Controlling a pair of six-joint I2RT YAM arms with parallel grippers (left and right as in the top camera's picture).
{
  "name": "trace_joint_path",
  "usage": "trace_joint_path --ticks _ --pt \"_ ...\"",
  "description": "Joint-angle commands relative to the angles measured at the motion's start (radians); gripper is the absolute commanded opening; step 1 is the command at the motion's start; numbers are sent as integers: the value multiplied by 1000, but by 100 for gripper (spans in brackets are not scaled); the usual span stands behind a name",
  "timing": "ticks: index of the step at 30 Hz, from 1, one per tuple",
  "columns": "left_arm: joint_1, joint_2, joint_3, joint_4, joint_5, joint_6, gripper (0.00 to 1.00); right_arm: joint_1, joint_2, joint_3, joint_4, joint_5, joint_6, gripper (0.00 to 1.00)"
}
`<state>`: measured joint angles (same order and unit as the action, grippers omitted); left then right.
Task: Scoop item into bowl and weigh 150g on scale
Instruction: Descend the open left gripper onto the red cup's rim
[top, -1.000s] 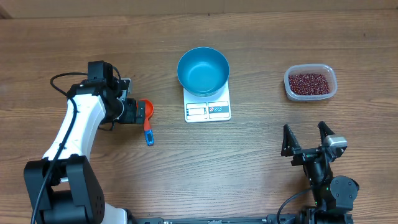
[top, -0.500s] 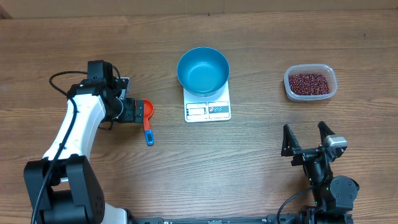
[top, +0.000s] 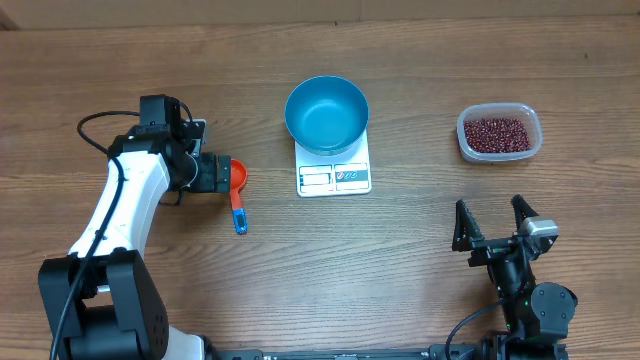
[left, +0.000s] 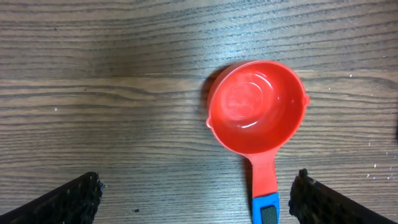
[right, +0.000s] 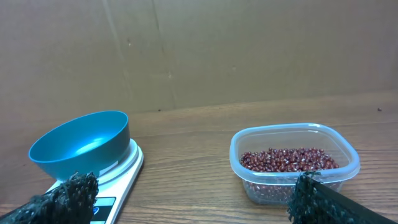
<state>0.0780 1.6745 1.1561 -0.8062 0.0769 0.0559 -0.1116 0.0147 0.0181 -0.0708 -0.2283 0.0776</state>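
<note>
Showing wood-grain table (top: 400, 260) w/ brown wall (right: 199, 50) behind.

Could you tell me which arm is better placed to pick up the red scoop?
Left. The left gripper hangs open close over the scoop; the right gripper, also open, sits far across the table.

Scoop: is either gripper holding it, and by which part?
Nothing is held. The left gripper is open over the scoop without touching it. The right gripper is open and empty.
</note>
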Motion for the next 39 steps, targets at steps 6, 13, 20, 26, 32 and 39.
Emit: trace_joint_path --ticks 6,13,20,26,32,39 --pt "-6 88 -8 11 -6 -15 99 -1 -12 -10 6 10 0 100" --pt "-6 138 -8 42 -5 -32 100 -1 -12 -10 6 10 0 100" --pt "-6 143 -8 81 -6 -34 99 -1 -12 -10 6 10 0 100" --pt "-6 168 -8 100 -6 -37 99 -1 -12 -10 6 10 0 100" --pt "-6 182 -8 116 -6 -37 99 -1 -12 -10 6 10 0 100" --pt "-6 202 -8 126 -6 -37 99 -1 -12 -10 6 10 0 100"
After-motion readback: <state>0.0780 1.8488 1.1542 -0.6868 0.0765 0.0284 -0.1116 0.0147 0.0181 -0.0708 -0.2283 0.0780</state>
